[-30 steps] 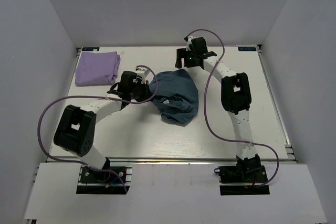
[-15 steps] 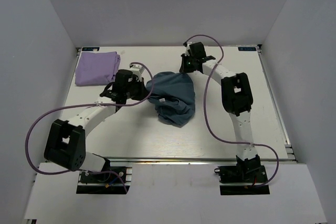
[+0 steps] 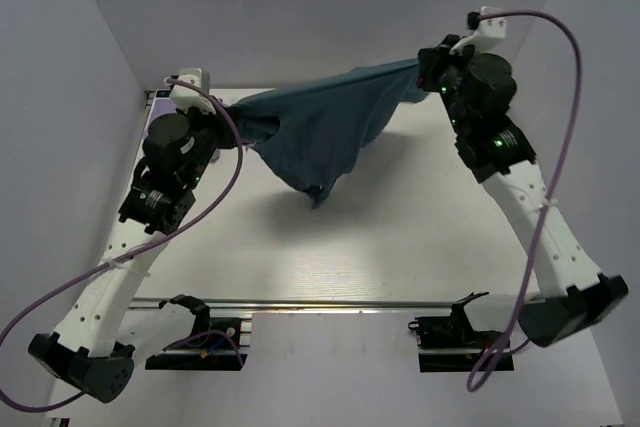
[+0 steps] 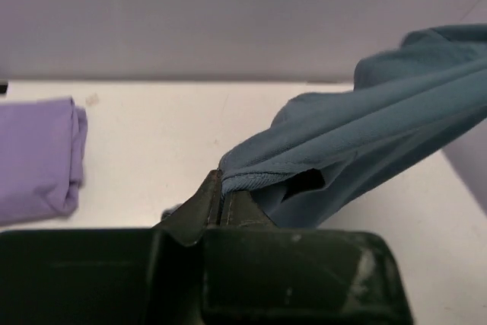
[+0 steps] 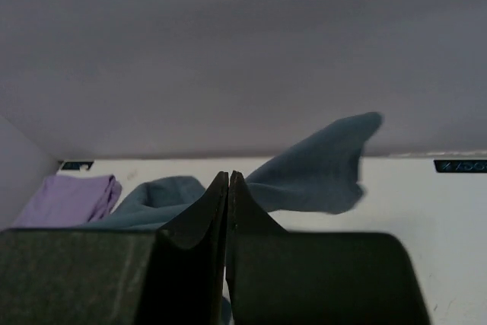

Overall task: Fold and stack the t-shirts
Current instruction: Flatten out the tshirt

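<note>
Two arms are holding the slate-blue tee (image 3: 320, 127) stretched in the air over the far half of the bench (image 3: 400, 237). The left fingers (image 4: 209, 202) and right fingers (image 5: 218, 197) are each pinching an edge of it. The lavender tee (image 4: 38, 157) is lying folded at the far-left corner. Spreading seems to be the step in hand; the next move probably calls for lowering the cloth flat without bunching.

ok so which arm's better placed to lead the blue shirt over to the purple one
Left, probably. The left end effector is shut on an edge of the blue shirt, and the folded purple shirt lies close by on that side. The right end effector holds the other end, farther off.
</note>
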### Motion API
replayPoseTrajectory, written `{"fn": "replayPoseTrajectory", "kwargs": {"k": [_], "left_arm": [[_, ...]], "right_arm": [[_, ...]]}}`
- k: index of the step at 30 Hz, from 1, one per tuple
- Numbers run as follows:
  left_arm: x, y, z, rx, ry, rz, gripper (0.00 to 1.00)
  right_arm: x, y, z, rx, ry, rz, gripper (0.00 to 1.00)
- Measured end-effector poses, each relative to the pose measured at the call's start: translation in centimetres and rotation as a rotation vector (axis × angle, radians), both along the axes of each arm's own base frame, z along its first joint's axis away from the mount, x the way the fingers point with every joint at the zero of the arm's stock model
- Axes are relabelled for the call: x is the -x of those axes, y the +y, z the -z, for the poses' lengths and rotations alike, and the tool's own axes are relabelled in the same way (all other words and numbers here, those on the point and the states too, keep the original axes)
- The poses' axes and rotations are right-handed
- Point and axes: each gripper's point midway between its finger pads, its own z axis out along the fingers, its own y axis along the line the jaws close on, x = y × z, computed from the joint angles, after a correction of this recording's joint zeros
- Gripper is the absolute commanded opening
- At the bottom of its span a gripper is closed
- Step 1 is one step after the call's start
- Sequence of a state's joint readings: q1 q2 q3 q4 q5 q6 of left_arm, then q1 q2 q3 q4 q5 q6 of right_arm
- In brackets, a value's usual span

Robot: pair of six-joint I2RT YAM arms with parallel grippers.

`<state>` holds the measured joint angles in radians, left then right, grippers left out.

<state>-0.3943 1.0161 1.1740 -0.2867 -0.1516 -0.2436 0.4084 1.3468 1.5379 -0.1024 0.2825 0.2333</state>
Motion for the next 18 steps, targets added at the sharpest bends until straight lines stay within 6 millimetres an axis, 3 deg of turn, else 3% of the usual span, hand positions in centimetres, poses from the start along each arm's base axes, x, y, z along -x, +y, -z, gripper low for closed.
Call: {"fn": "replayPoseTrajectory", "kwargs": {"k": [3, 11, 16, 18], "left_arm": [[1.3, 0.0, -3.7, 0.02, -0.084, 0.024, 0.0], [6.4, -1.6, -11.7, 0.022, -0.294, 0.228, 0.0], [11.0, -1.9, -17.3, 0.023, -0.454, 0.346, 0.0], [13.0, -1.9, -19.0, 0.023, -0.513, 0.388, 0.0]], "right_arm": [[2.9, -1.5, -3.4, -0.022, -0.079, 0.027, 0.0], [9.6, -4.3, -9.5, -0.015, -0.219, 0.014, 0.0], [16.7, -6.5, -16.2, -0.047, -0.394, -0.031, 0.0], [19.1, -6.9, -17.8, -0.055, -0.446, -0.062, 0.0]]}}
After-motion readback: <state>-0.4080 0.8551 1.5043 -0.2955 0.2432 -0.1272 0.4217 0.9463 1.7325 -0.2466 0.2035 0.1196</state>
